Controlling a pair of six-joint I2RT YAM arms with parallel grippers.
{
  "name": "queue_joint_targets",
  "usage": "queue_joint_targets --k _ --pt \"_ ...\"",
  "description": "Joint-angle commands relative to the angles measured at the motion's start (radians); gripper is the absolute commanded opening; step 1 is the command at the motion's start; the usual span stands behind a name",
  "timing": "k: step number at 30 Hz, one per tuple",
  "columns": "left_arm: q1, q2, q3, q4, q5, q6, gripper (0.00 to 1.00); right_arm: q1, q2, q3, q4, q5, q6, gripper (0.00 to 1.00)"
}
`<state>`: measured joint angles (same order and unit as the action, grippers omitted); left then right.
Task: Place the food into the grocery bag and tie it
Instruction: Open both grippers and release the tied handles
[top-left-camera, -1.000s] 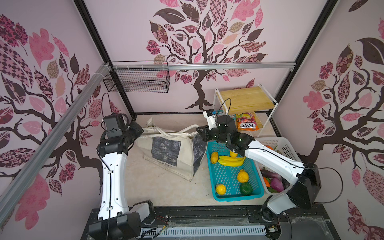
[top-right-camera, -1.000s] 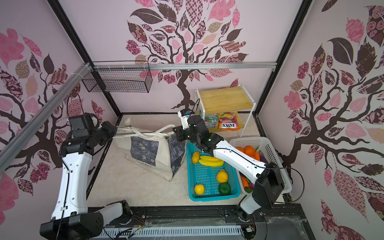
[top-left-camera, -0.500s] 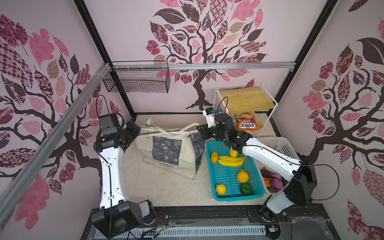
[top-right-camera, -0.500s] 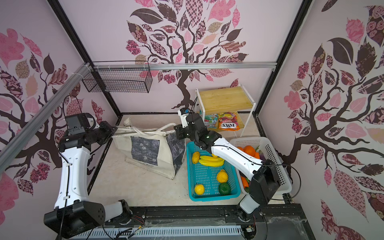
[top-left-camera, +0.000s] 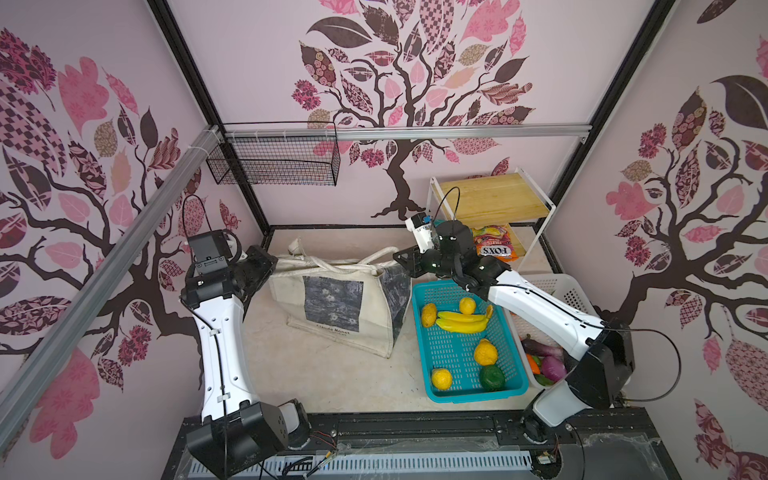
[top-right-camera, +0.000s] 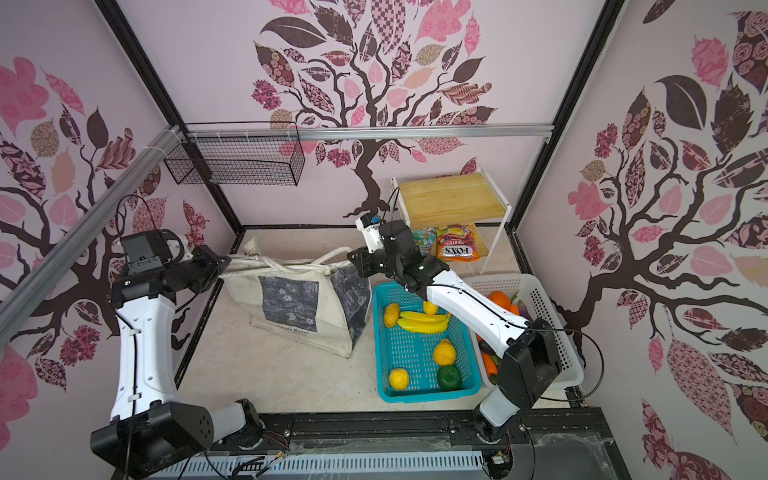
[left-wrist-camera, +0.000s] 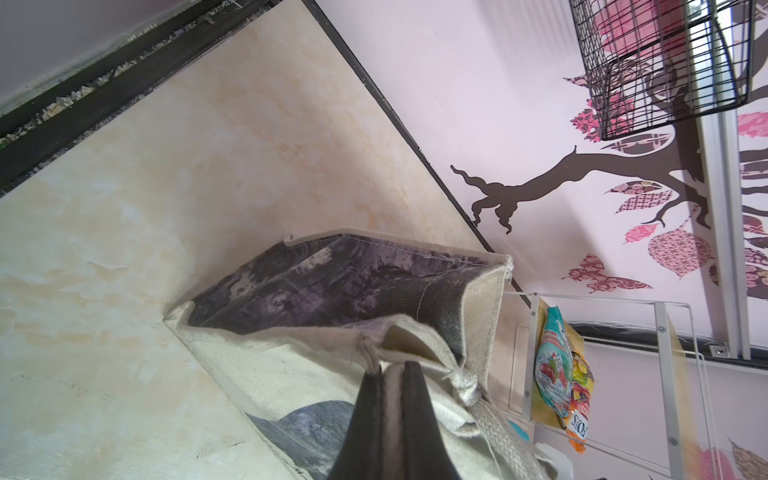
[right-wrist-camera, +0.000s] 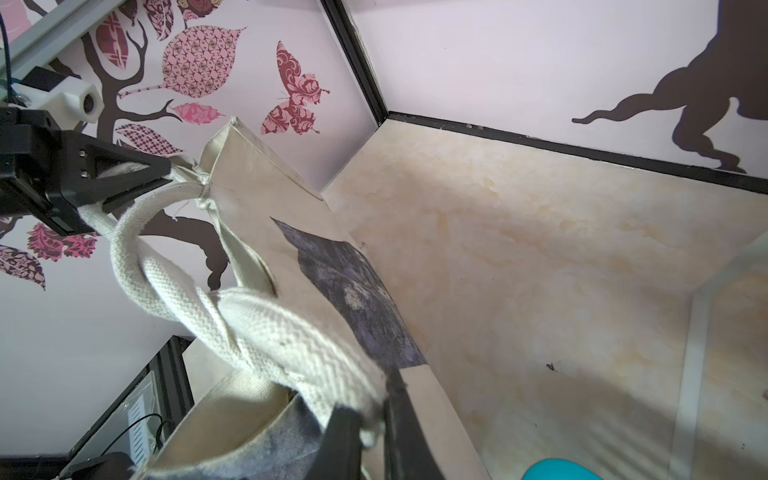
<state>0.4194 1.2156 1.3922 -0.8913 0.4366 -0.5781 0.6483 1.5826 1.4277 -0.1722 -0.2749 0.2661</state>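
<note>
Handles (right-wrist-camera: 249, 328) of the bag (top-left-camera: 332, 299) are crossed over each other in a loose twist, strung between the two grippers above the bag's mouth. The left gripper (top-left-camera: 271, 262) is pinched tight on one strap at the bag's corner nearest it. The right gripper (top-left-camera: 398, 258) is clamped on the other strap at the opposite end, so the bag stands directly between them.

Tying looks under way but not finished. The straps wrap around each other once, and I cannot tell whether that makes a snug knot. The bag's inside is hidden.

Plenty of food lies outside the bag:
- bananas (top-left-camera: 461, 322) and round yellow fruit (top-left-camera: 485, 352) in the teal basket (top-left-camera: 473, 395), just beside the right gripper
- snack packets (top-left-camera: 494, 247) on the shelf (top-left-camera: 490, 199) behind it
- vegetables (top-left-camera: 550, 368) in the white basket (top-left-camera: 582, 291), along its arm

Judged from this, loading seems incomplete and the knot needs pulling tight.
</note>
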Motion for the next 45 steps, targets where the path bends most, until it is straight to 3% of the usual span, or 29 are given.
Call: queue_joint_targets --k 1,5,8,13,16,21,23,28,33,35,41,44,45 --pt "0.145 -0.017 -0.013 0.193 -0.361 0.046 0.00 -0.213 -0.062 -0.037 -0.188 0.299 -0.026 0.00" --pt "0.145 0.013 -0.019 0.175 -0.352 0.063 0.00 -0.219 -0.048 -0.013 -0.191 0.194 -0.053 0.00" --pt "0.154 0.020 -0.024 0.180 -0.331 0.073 0.00 -0.219 -0.061 -0.023 -0.183 0.227 -0.057 0.00" --pt "0.155 0.023 -0.052 0.225 -0.156 0.061 0.00 -0.219 -0.061 -0.034 -0.163 0.176 -0.048 0.00" --pt "0.153 -0.005 -0.098 0.275 -0.121 0.043 0.00 -0.196 -0.064 -0.050 -0.127 0.116 -0.055 0.00" --pt "0.141 0.003 -0.085 0.260 -0.069 0.062 0.00 -0.143 -0.062 -0.034 -0.108 0.159 -0.090 0.00" --pt "0.137 0.005 -0.080 0.259 -0.052 0.067 0.00 -0.142 -0.059 -0.016 -0.113 0.163 -0.085 0.07" --pt "0.136 -0.002 -0.088 0.266 -0.019 0.066 0.16 -0.136 -0.075 -0.008 -0.101 0.124 -0.076 0.18" --pt "0.137 -0.025 -0.095 0.263 0.031 0.051 0.19 -0.100 -0.123 -0.015 -0.086 0.075 -0.122 0.35" --pt "0.137 -0.033 -0.087 0.246 0.024 0.053 0.27 -0.096 -0.148 -0.017 -0.084 0.072 -0.117 0.41" --pt "0.138 -0.044 -0.086 0.236 0.041 0.045 0.77 -0.093 -0.210 -0.039 -0.089 0.046 -0.120 0.56" --pt "0.138 -0.063 -0.092 0.212 0.036 0.050 0.82 -0.094 -0.248 -0.063 -0.093 0.044 -0.124 0.66" --pt "0.139 -0.078 -0.090 0.192 0.018 0.063 0.86 -0.094 -0.269 -0.078 -0.089 0.049 -0.124 0.75"
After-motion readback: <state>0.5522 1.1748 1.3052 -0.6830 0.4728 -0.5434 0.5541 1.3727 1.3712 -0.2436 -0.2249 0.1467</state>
